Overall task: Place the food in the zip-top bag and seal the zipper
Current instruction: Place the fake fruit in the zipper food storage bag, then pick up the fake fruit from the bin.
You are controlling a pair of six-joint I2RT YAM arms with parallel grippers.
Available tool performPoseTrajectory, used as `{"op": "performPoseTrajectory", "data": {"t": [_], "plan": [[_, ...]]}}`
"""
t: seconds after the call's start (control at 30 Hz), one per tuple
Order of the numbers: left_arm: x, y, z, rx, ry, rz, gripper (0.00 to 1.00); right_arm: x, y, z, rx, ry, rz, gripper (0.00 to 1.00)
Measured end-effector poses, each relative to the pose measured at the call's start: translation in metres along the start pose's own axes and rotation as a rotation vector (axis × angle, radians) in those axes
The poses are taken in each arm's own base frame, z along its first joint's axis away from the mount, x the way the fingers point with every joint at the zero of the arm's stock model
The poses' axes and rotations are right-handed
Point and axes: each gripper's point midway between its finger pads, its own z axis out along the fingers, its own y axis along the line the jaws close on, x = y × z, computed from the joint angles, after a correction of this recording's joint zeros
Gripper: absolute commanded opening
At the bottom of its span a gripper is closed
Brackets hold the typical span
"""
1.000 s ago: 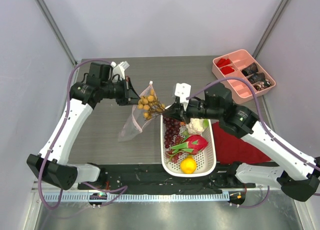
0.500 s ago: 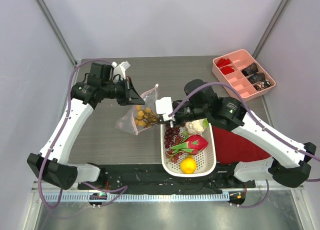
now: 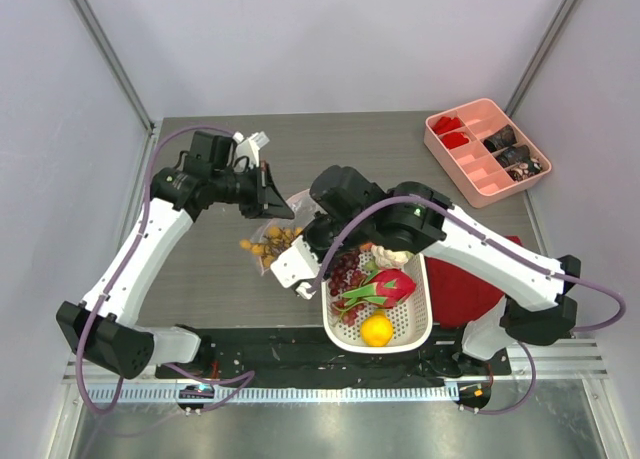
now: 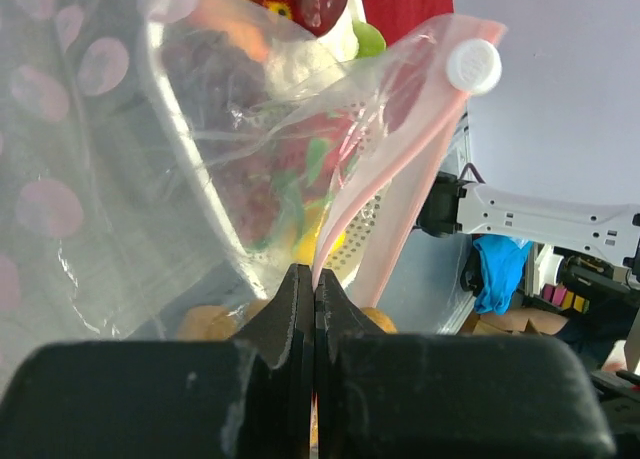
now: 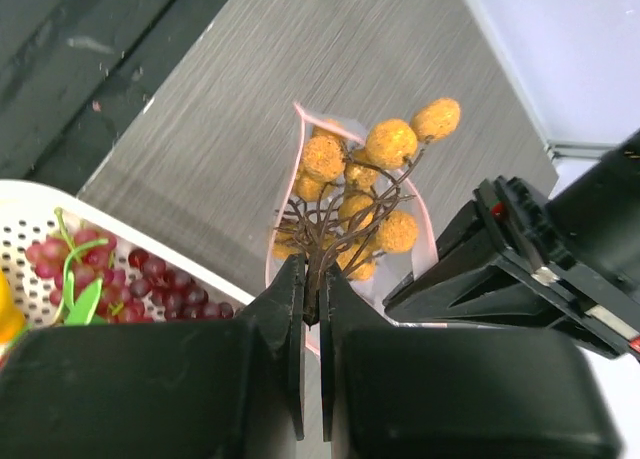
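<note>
A dark wood-grain table (image 3: 360,149) sits inside pale walls, with the white basket (image 3: 421,324) at its near edge between the two arms. The left gripper (image 4: 314,289) is closed flat on one lip of the zip-top bag (image 4: 120,179), holding it off the table just left of the basket, mouth turned toward the right arm. The pink zipper (image 4: 410,194) stands parted. The right gripper (image 5: 312,279) is clamped on the dark stem of a cluster of orange berries (image 5: 390,139). The cluster's long axis runs straight out from those fingertips past the left gripper, with the berries leading and the stem trailing. In the right wrist view the bag's pink rim rings the lower berries, while the top two show beyond its outline, so the bunch appears only partly inside; how deep it sits cannot be told. The coming move likely turns on pushing along that same axis, deeper past the held lip, before the stem is released. The purple grapes (image 3: 345,269), pink dragon fruit (image 3: 385,284), orange (image 3: 377,330) and white bulb (image 3: 395,251) lie in the basket, nearer the right arm.
</note>
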Motion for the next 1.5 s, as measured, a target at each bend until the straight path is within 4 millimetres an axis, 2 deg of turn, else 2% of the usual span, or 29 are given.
{"op": "performPoseTrajectory", "data": {"t": [0.2, 0.4, 0.47, 0.63, 0.67, 0.7, 0.77, 0.8, 0.87, 0.9, 0.97, 1.03, 1.13, 1.23, 1.3, 1.37, 1.5], "plan": [[0.005, -0.004, -0.001, 0.031, 0.022, 0.025, 0.00, 0.024, 0.007, 0.007, -0.046, 0.067, 0.031, 0.01], [0.013, -0.018, -0.010, 0.095, 0.038, 0.064, 0.00, 0.066, -0.013, -0.011, 0.053, 0.094, 0.244, 0.01], [0.016, -0.023, -0.014, 0.119, 0.042, 0.070, 0.00, 0.080, -0.013, -0.017, 0.090, 0.103, 0.303, 0.01], [0.019, -0.031, -0.016, 0.163, 0.061, 0.066, 0.00, 0.078, 0.005, -0.020, 0.098, 0.087, 0.381, 0.01], [0.019, -0.031, -0.017, 0.167, 0.063, 0.065, 0.00, 0.076, 0.006, -0.020, 0.099, 0.083, 0.397, 0.05], [0.019, -0.032, -0.017, 0.172, 0.066, 0.063, 0.00, 0.075, 0.006, -0.020, 0.104, 0.079, 0.413, 0.24], [0.020, -0.033, -0.017, 0.179, 0.072, 0.057, 0.00, 0.074, 0.002, -0.018, 0.113, 0.076, 0.457, 0.43], [0.020, -0.034, -0.016, 0.181, 0.074, 0.052, 0.00, 0.072, -0.007, -0.015, 0.131, 0.066, 0.482, 0.57], [0.019, -0.034, -0.015, 0.185, 0.079, 0.035, 0.00, 0.070, -0.017, -0.014, 0.148, 0.056, 0.519, 0.66], [0.018, -0.033, -0.014, 0.185, 0.080, 0.027, 0.00, 0.067, -0.027, -0.013, 0.171, 0.043, 0.538, 0.74], [0.015, -0.032, -0.012, 0.182, 0.083, 0.004, 0.00, 0.061, -0.046, -0.014, 0.217, 0.017, 0.576, 0.79], [0.011, -0.029, -0.011, 0.175, 0.075, -0.011, 0.00, 0.056, -0.056, -0.018, 0.255, -0.003, 0.606, 0.82], [-0.003, -0.023, -0.014, 0.151, 0.034, -0.041, 0.00, 0.054, -0.059, -0.027, 0.305, -0.017, 0.680, 0.86], [-0.018, -0.015, -0.018, 0.119, -0.024, -0.074, 0.00, 0.060, -0.055, -0.041, 0.364, -0.030, 0.798, 0.88], [-0.025, -0.009, -0.020, 0.093, -0.056, -0.097, 0.00, 0.074, -0.053, -0.057, 0.419, -0.030, 0.893, 0.89], [-0.029, -0.005, -0.020, 0.074, -0.074, -0.104, 0.00, 0.097, -0.053, -0.075, 0.493, -0.017, 0.985, 0.90], [-0.030, 0.001, -0.018, 0.051, -0.085, -0.106, 0.00, 0.153, -0.039, -0.102, 0.612, 0.065, 1.136, 0.96]]}}
